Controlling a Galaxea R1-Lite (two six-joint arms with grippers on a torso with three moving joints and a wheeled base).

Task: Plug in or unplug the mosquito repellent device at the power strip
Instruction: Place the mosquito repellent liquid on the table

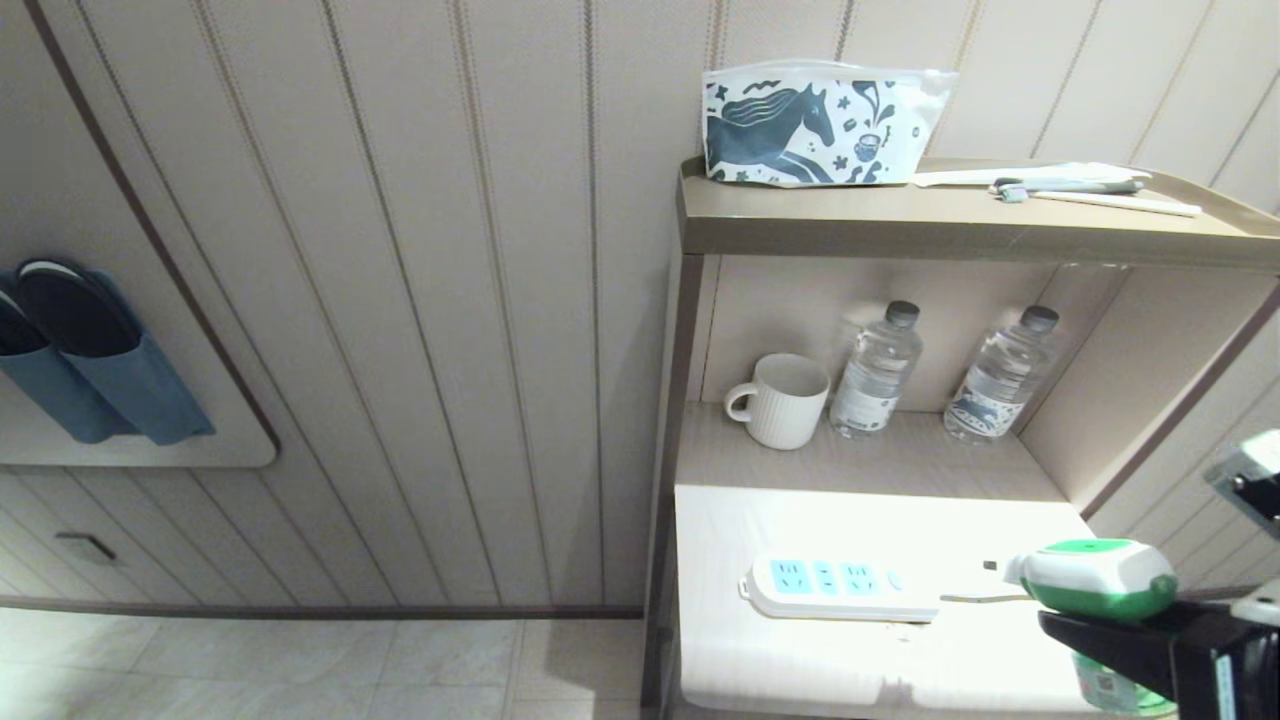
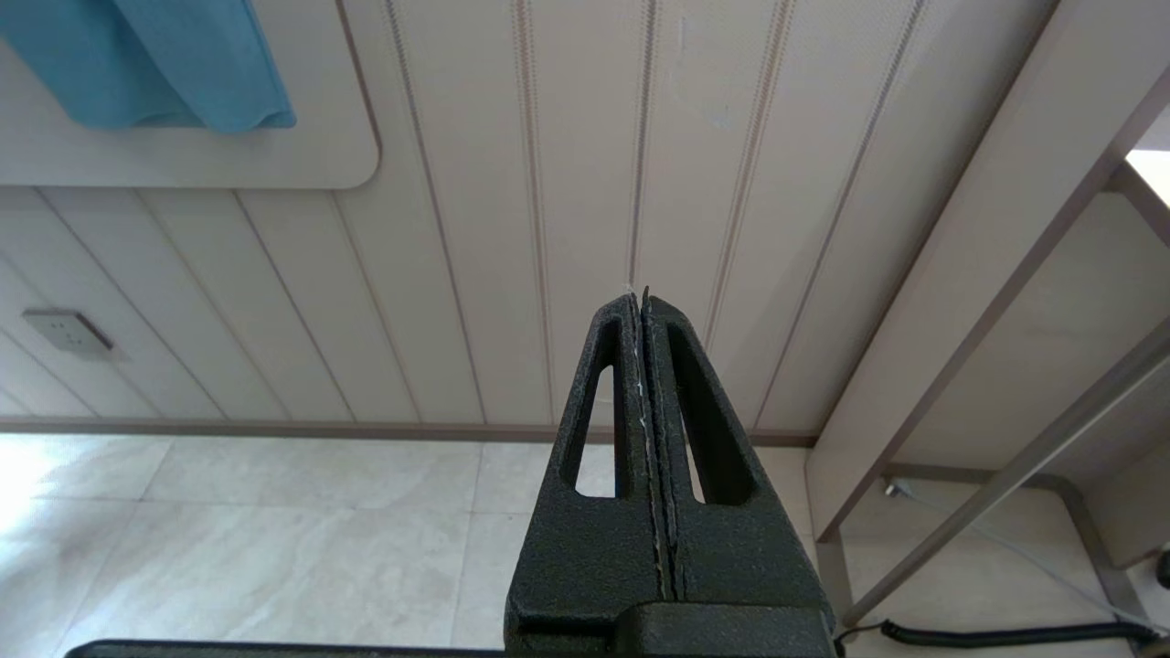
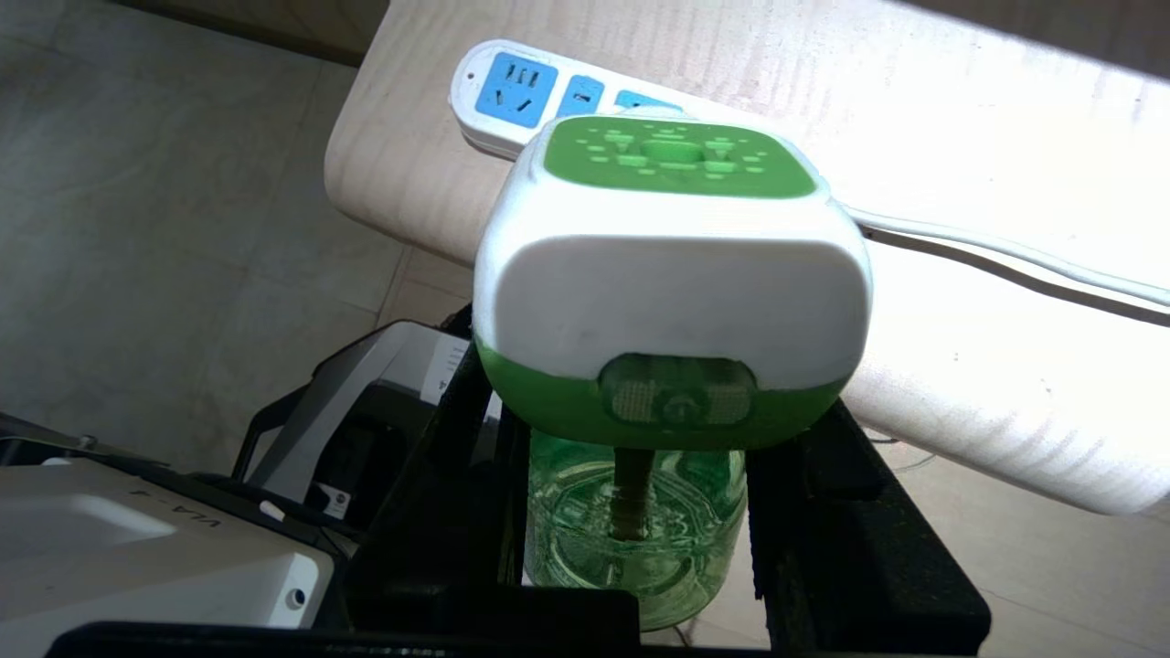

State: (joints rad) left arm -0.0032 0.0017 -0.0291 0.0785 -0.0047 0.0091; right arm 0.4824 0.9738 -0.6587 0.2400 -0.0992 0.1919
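Mosquito repellent device (image 1: pixel 1098 578), with a white head, a green oval top patch and a translucent green bottle beneath, is held upright in the right tool (image 3: pixel 640 539) at the near right corner of the scene. The bottle is clamped between the two black fingers (image 3: pixel 823 521) of that tool, which stand partly apart around it. The device is seen off the right end of the power strip (image 1: pixel 840 588), close to it but not plugged into any socket; whether it is touching the strip cannot be told.

The power strip is laid flat on the pale tabletop (image 1: pixel 800 660), lengthwise from left to right, with its light-blue socket faces turned up. Its thin white cord (image 3: pixel 1005 260) is run off to the right across the tabletop.

Farther back, on a shaded shelf (image 1: pixel 870 455) behind the tabletop, a white ribbed mug (image 1: pixel 782 400) is stood at the left, with two clear water bottles (image 1: pixel 878 372) to its right, well apart from each other. On the top shelf above, a pouch (image 1: pixel 815 122) printed with a horse is propped against the panelled wall.

The left tool (image 2: pixel 644 366) is parked low and away from the work, pointing at the wall and tiled floor (image 2: pixel 228 539), its fingers pressed together with nothing between them.
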